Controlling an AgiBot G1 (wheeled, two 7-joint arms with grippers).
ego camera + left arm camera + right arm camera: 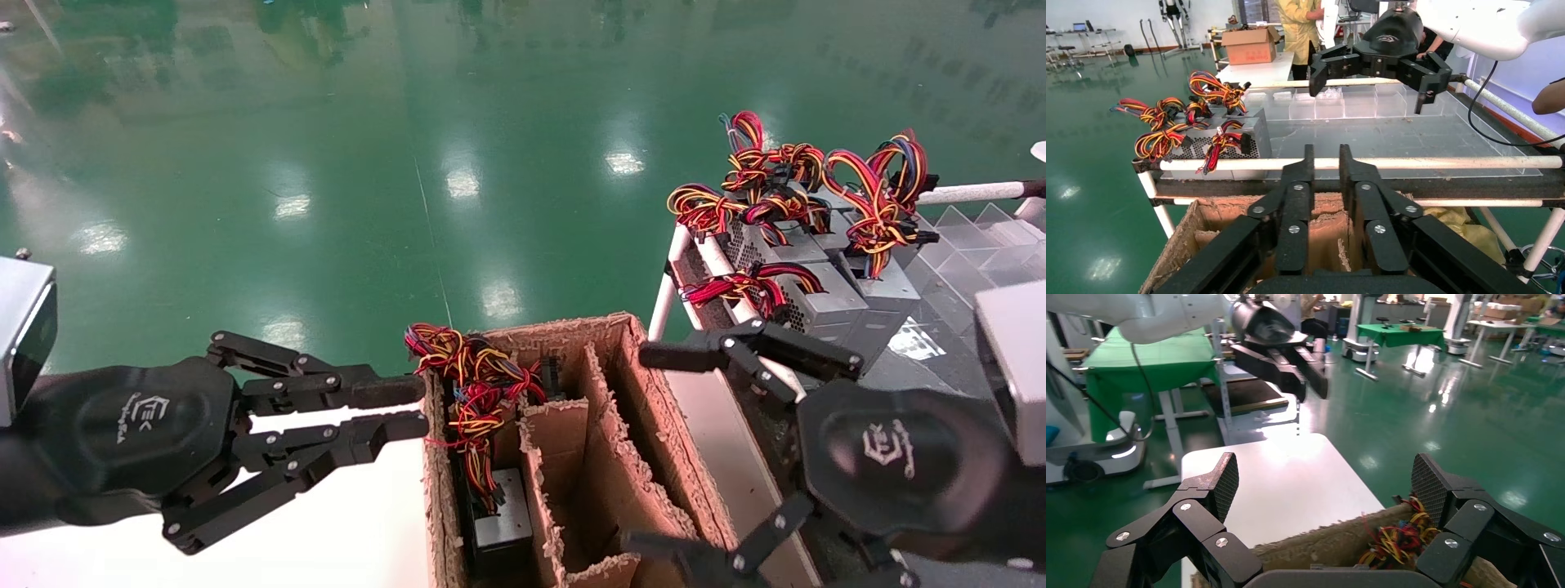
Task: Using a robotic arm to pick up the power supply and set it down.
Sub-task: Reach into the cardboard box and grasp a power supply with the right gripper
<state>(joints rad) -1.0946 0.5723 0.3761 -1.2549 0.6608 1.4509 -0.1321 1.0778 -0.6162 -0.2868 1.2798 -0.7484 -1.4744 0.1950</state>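
Observation:
A power supply [504, 518], grey with a bunch of red, yellow and black wires [472, 382], stands in the left compartment of a torn cardboard box [556, 331]. Its wires [1398, 542] also show over the box edge in the right wrist view. My right gripper [645, 449], the robotic arm at work, hangs wide open over the box's right side with nothing between its fingers [1326, 478]. My left gripper [421, 408] is level beside the box's left wall, near the wires. Its fingers [1309, 160] stand a narrow gap apart and hold nothing.
Several more power supplies [825, 298] with wire bundles sit on a white-pipe rack [663, 286] at the back right, beside clear plastic dividers [964, 237]. A white table [343, 506] lies left of the box. A person in yellow [1300, 24] stands beyond the rack.

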